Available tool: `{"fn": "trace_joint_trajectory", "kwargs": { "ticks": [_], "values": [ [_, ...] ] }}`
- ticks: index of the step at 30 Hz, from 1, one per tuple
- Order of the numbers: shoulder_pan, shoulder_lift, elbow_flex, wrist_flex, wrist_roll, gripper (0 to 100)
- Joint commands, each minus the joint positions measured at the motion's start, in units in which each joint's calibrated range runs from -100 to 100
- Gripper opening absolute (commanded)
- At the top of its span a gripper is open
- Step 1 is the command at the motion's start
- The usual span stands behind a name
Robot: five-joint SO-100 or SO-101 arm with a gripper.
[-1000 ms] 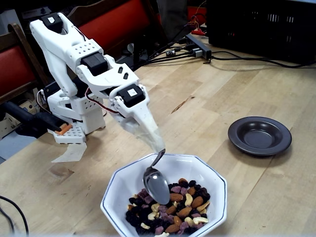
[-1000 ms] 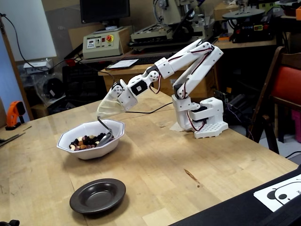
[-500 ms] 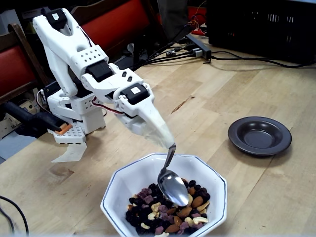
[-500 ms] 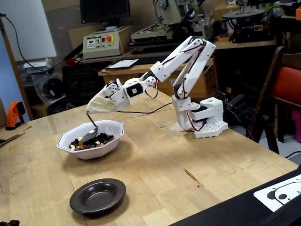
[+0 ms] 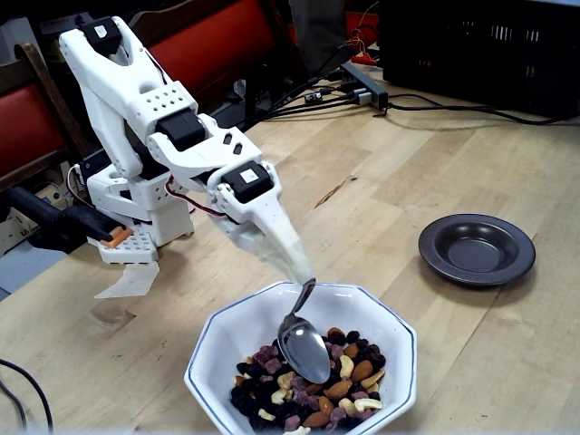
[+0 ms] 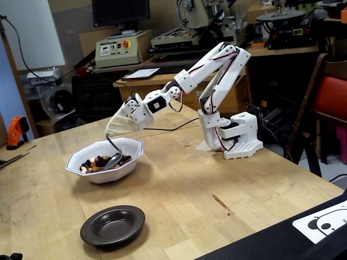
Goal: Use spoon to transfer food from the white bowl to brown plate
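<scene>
The white bowl (image 5: 214, 337) stands at the table's near edge in one fixed view, with the food (image 5: 337, 391), a mix of nuts and dark berries, spread across the middle of its bottom. My gripper (image 5: 301, 274) is shut on the handle of the spoon (image 5: 304, 350) and hangs above the bowl's far rim. The spoon slants down into the bowl, its shiny face showing with no food on it, over the far middle part of the heap. The brown plate (image 5: 477, 249) sits bare to the right. In the other fixed view the gripper (image 6: 112, 133), spoon (image 6: 112, 160), bowl (image 6: 132, 156) and plate (image 6: 113, 225) appear again.
The arm's white base (image 5: 136, 204) stands at the back left, with chairs with red backs (image 5: 208, 41) behind it. Cables (image 5: 435, 107) and a black crate (image 5: 489, 45) lie along the far edge. A wooden table (image 6: 217, 189) carries everything.
Over the last second the spoon swung right across the bowl and rose slightly, then came back left and lower over the food. Bowl and plate stayed put.
</scene>
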Motion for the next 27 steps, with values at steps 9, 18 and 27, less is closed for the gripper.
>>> {"fn": "trace_joint_trajectory", "kwargs": {
  "ticks": [9,18,27],
  "values": [
    [0.6,-15.2,-0.4,12.1,0.3,2],
    [0.8,-2.7,-1.2,11.9,0.2,3],
    [0.6,5.6,-1.3,-0.6,0.0,3]
  ]
}}
